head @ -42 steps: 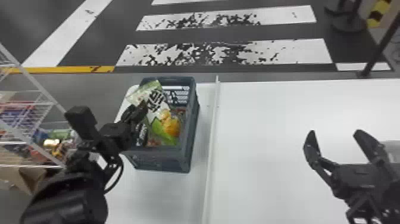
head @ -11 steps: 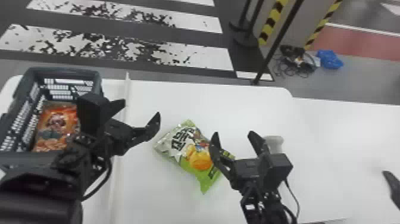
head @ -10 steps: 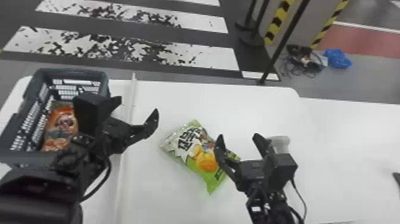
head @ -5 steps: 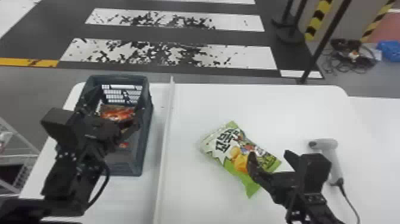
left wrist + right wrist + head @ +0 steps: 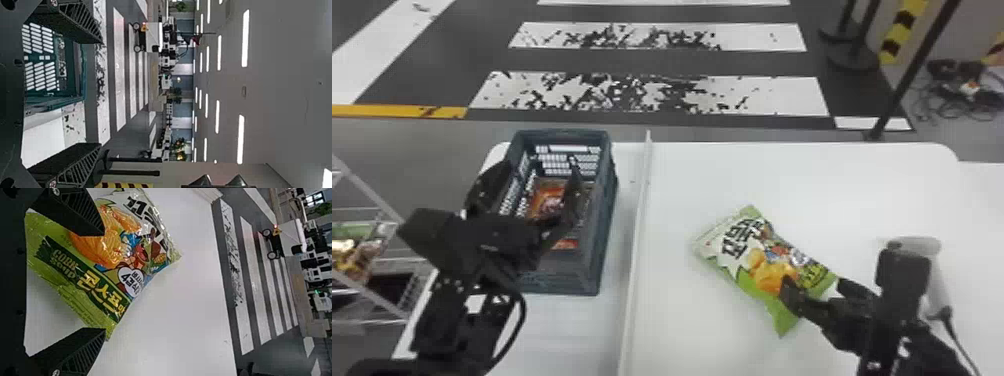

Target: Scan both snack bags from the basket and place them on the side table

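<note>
Left end effector [image 5: 541,166]: fingers spread over the basket [image 5: 604,220], holding nothing; the orange snack bag [image 5: 546,199] lies inside, below and between them. Probable step: picking up the green snack bag with the right end effector. If you fetch the orange bag later, go down square to it, keep both fingers inside the walls, take a fold of film and close gently; pinch hard and the contents may crush. One finger hangs near the side wall, so centre before you lower. Contact with the bag: none. Right end effector [image 5: 813,285]: fingers also spread, around the lower end of the green snack bag [image 5: 772,260], which lies flat on the bench [image 5: 717,175]. Whether it has been scanned, can't say. Avoid sweeping sideways; the bag could skid. Handheld scanner [image 5: 938,287] close beyond the right end effector, its cable [image 5: 958,337] trailing beside that arm; mind the snag. Raised divider [image 5: 637,225] stands between your two end effectors; lift any bag well over it.
</note>
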Controlling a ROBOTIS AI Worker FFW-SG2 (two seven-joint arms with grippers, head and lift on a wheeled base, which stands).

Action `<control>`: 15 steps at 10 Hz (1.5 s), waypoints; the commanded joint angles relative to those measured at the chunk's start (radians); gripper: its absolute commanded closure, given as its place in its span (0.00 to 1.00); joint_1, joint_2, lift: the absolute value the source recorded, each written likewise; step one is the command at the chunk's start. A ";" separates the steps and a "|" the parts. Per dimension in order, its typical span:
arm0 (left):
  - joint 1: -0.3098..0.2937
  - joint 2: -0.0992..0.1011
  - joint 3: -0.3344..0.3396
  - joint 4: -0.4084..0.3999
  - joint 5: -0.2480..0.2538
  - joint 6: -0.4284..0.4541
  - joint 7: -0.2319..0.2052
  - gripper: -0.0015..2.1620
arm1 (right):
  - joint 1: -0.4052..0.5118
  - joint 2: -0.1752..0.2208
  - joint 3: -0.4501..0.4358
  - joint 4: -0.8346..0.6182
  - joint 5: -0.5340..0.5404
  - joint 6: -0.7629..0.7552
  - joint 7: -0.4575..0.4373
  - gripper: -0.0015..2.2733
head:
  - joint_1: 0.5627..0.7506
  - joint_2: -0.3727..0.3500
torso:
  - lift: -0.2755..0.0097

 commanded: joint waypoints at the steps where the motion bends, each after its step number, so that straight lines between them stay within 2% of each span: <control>1: 0.002 0.002 0.000 0.000 0.001 0.000 -0.001 0.03 | -0.036 0.002 -0.006 0.003 -0.004 0.066 0.010 0.03 | 0.70 0.58 | 0.70; 4: 0.014 0.006 0.000 0.003 0.009 0.000 -0.001 0.03 | -0.153 0.002 -0.021 0.092 0.009 0.241 0.038 0.06 | 0.70 0.58 | 0.70; 5: 0.016 0.008 0.003 0.006 0.009 0.000 -0.001 0.03 | -0.168 0.002 -0.032 0.116 0.016 0.244 0.070 0.21 | 0.70 0.59 | 0.70; 6: 0.017 0.009 0.003 0.011 0.009 0.000 -0.003 0.03 | -0.177 0.002 -0.039 0.124 0.029 0.272 0.104 0.62 | 0.70 0.59 | 0.70; 7: 0.017 0.009 0.005 0.017 0.010 0.000 -0.001 0.03 | -0.177 0.002 -0.047 0.121 0.027 0.281 0.097 0.99 | 0.70 0.60 | 0.70; 10: 0.020 0.009 0.008 0.036 0.012 -0.012 -0.001 0.03 | -0.148 0.002 -0.090 0.052 -0.048 0.250 0.125 0.99 | 0.70 0.58 | 0.70; 12: 0.025 0.009 0.015 0.036 0.020 -0.018 -0.001 0.03 | -0.136 0.002 -0.098 -0.038 -0.045 0.195 0.108 0.99 | 0.70 0.58 | 0.70; 13: 0.028 0.009 0.020 0.036 0.024 -0.027 -0.001 0.03 | -0.133 0.002 -0.078 -0.078 0.022 0.149 0.091 0.99 | 0.70 0.57 | 0.70; 15: 0.028 0.016 0.026 0.034 0.040 -0.027 0.000 0.03 | -0.133 0.002 0.000 -0.120 0.254 0.023 0.034 0.99 | 0.70 0.55 | 0.70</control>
